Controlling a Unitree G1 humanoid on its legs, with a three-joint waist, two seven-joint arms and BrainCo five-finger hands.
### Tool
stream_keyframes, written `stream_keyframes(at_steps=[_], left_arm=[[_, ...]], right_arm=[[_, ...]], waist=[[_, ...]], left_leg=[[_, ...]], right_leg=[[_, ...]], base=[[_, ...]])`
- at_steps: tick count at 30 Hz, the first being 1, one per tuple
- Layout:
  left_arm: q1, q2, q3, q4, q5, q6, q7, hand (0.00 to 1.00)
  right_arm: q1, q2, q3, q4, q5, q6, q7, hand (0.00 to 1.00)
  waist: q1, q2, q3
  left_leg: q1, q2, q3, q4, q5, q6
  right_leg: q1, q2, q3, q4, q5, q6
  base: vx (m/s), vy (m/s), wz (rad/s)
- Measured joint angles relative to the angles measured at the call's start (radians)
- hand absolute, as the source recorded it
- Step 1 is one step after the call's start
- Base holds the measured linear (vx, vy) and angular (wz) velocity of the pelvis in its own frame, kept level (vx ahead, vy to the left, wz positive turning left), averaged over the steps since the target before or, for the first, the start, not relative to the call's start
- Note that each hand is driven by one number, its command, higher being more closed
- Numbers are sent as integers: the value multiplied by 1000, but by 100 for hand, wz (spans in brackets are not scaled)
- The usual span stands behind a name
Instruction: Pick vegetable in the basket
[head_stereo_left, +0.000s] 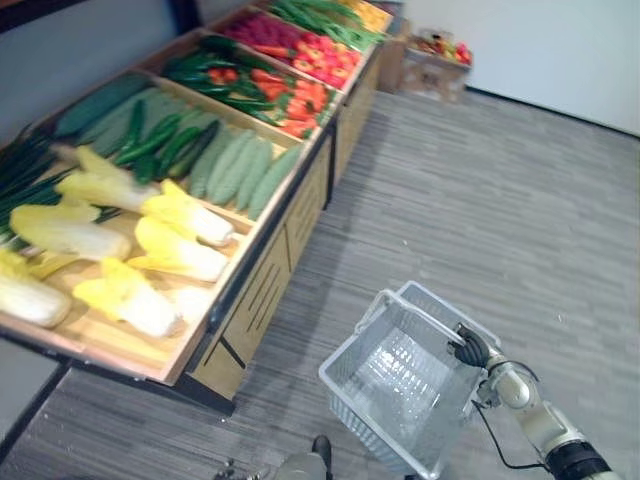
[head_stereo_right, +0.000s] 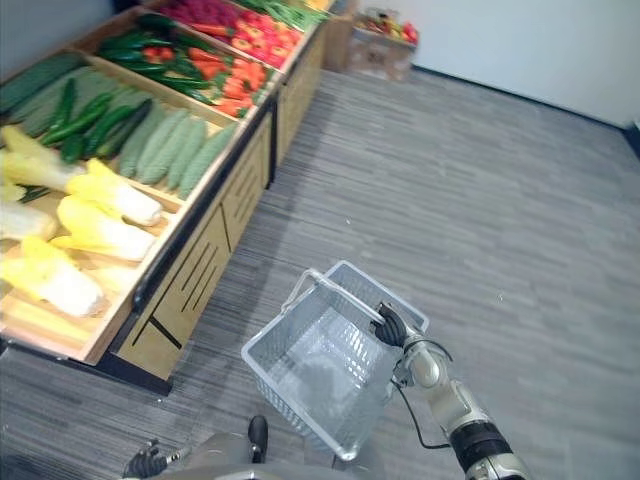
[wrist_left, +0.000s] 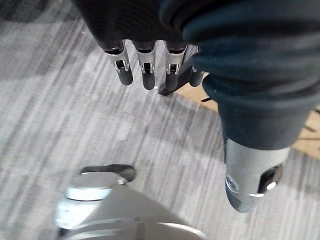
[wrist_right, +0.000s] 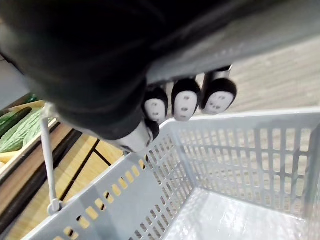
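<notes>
Left eye view: a wooden table (head_stereo_left: 268, 285) runs from 8 o'clock up to 12 o'clock, its bins full of vegetables. Pale yellow cabbages (head_stereo_left: 180, 250) lie at 9 o'clock. Dark cucumbers (head_stereo_left: 160, 140) and light green gourds (head_stereo_left: 235, 165) lie at 10 o'clock. Red peppers (head_stereo_left: 300, 100) lie towards 12 o'clock. At 5 o'clock a grey slotted basket (head_stereo_left: 400, 375) hangs tilted above the striped grey floor (head_stereo_left: 500, 200), apart from the table and with nothing inside it. The right hand (head_stereo_left: 470, 348) is closed over the basket's handle at the basket's 2 o'clock corner.

Right eye view: the basket sits at 6 o'clock. A cardboard box (head_stereo_right: 380, 45) of red and yellow produce stands by the wall at 12 o'clock, past the far end of the table.

Left wrist view: the left hand (wrist_left: 145, 65) hangs over the floor, its fingers straight and loose with the thumb apart, holding nothing.

Right wrist view: the right hand's fingers (wrist_right: 185, 102) are curled round the grey handle bar. Below them are the basket's slotted walls and bare bottom, and beyond its rim the table's wooden front with green gourds on top.
</notes>
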Motion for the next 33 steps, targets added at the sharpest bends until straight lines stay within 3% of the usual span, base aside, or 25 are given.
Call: stream_keyframes(at_steps=[1, 2, 3, 4, 6, 9, 10, 11, 12, 13, 14, 15, 16, 18, 19, 20, 21, 23, 25, 28, 33], left_arm=[[-5, -2, 0, -13, -1, -1, 2, 0], [-17, -1, -1, -39, -2, -3, 9, 0], [-27, 0, 0, -62, -2, -7, 16, 0], [-31, 0, -1, -69, -2, -9, 19, 0], [-50, -1, -15, -69, -2, -12, 21, 0], [-41, 0, -16, -63, -2, -14, 22, 0], [-28, 7, -8, -53, -2, -16, 22, 0], [-18, -1, 11, -36, -3, -16, 23, 0], [-16, -26, 20, -26, -5, -14, 26, 0], [-5, -52, 22, -18, -22, -15, 22, 0], [3, -69, 27, -2, -32, -15, 20, 0], [8, -77, 29, 5, -35, -15, 20, 0], [21, -87, 29, 15, -39, -12, 19, 0], [25, -78, 31, 11, -40, -11, 17, 0], [17, -75, 33, 11, -40, -11, 18, 0], [18, -87, 61, -11, -61, -11, 27, 0], [21, -86, 68, -16, -67, -12, 30, 0], [7, -93, 100, -17, -66, -8, 29, 0], [7, -96, 131, -4, -60, -4, 31, 0], [26, -98, 199, 17, -55, 15, 43, 0], [30, -112, 228, 34, -26, 14, 47, 0]], right_arm=[[0, -1, -5, -2, 2, 0, 0, 100], [1, -10, -7, -8, 8, -4, 0, 100], [4, -20, -8, -7, 10, -16, 0, 100], [8, -24, -12, -8, 10, -20, 0, 100], [43, -34, -59, -9, 9, -26, -1, 100], [76, -40, -102, -5, 9, -15, -1, 100], [93, -40, -112, -5, 9, -13, 0, 100], [104, -50, -128, 3, 9, -7, 0, 100], [96, -66, -132, 10, 9, -2, 0, 100], [79, -84, -133, 16, 9, 0, 2, 100], [63, -95, -131, 43, 8, 11, 11, 100], [72, -102, -132, 60, 9, 19, 10, 100], [85, -111, -136, 93, 11, 30, 9, 100], [91, -108, -175, 142, 17, 50, 3, 100], [114, -107, -217, 159, 17, 47, -7, 100], [178, -97, -333, 168, 23, 43, -42, 100], [197, -86, -407, 204, 22, 44, -54, 100], [187, -59, -499, 273, 30, 43, -65, 100], [161, -14, -614, 357, 64, 47, -80, 100], [131, 30, -726, 473, 111, 56, -103, 100], [97, 30, -785, 562, 146, 69, -105, 100]], waist=[[-5, 1, 0], [-18, -1, -2], [-22, -2, -3], [-21, -2, -5], [-21, -12, -22], [-22, -17, -27], [-23, -28, -38], [-21, -5, -61], [-5, 38, -66], [10, 68, -70], [13, 70, -71], [10, 68, -69], [2, 45, -52], [5, 29, -36], [2, 9, -25], [-15, 35, -21], [-36, 57, -26], [-51, 56, -27], [-54, 71, -27], [-50, 56, -29], [-53, 75, -40]], left_leg=[[8, -5, -33, 11, -14, 5], [8, -13, -94, 41, -45, 7], [5, -20, -154, 86, -89, 4], [8, -29, -188, 110, -112, 2], [6, -75, -327, 202, -182, -17], [45, -90, -456, 263, -262, -50], [64, -89, -499, 282, -285, -81], [64, -64, -541, 315, -301, -104], [57, -31, -552, 335, -300, -120], [36, -1, -558, 370, -251, -161], [14, 3, -548, 419, -165, -177], [-6, -5, -528, 469, -111, -187], [-89, -20, -458, 618, 19, -210], [-209, 35, -257, 760, -66, -209], [-270, 75, -148, 751, -96, -207], [-327, 207, 156, 503, 18, -190], [-329, 236, 298, 393, 81, -169], [-286, 187, 349, 214, 82, -169], [-227, 167, 369, 26, 95, -151], [-132, 133, 366, -156, 192, -165], [-117, 133, 358, -199, 216, -173]], right_leg=[[-11, 5, -21, -70, -25, -6], [-18, 24, -40, -267, -41, 3], [-9, 52, -12, -502, -33, 16], [-8, 66, 16, -608, -26, 25], [-11, 60, 136, -919, 6, 75], [-19, 42, 208, -965, 9, 80], [-14, 28, 205, -970, 27, 75], [-7, 38, 180, -940, 157, 130], [1, 72, 139, -920, 152, 98], [3, 93, 88, -877, 123, 47], [22, 96, 43, -855, 96, 15], [45, 94, 20, -857, 87, 3], [116, 76, -25, -888, 72, -8], [207, 69, -71, -943, 68, -14], [235, 56, -107, -960, 67, -14], [275, 54, -200, -966, 52, 5], [287, 53, -244, -957, -18, 28], [259, 20, -284, -959, -45, 47], [246, 35, -317, -961, -45, 47], [270, 34, -328, -963, -49, 43], [266, 41, -328, -957, -51, 41]], base=[[393, -20, 168], [392, -58, 165], [409, -87, 163], [476, -147, 163], [564, -229, 176], [714, -389, 168], [772, -474, 172], [773, -461, 140], [846, -520, 98], [602, -397, 70], [564, -401, 83], [506, -366, 105], [397, -302, 104], [292, -244, 86], [203, -163, 121], [224, -83, 161], [170, -2, 150], [59, 91, 85], [-25, 84, 51], [-43, 22, 19], [-21, 3, -2]])
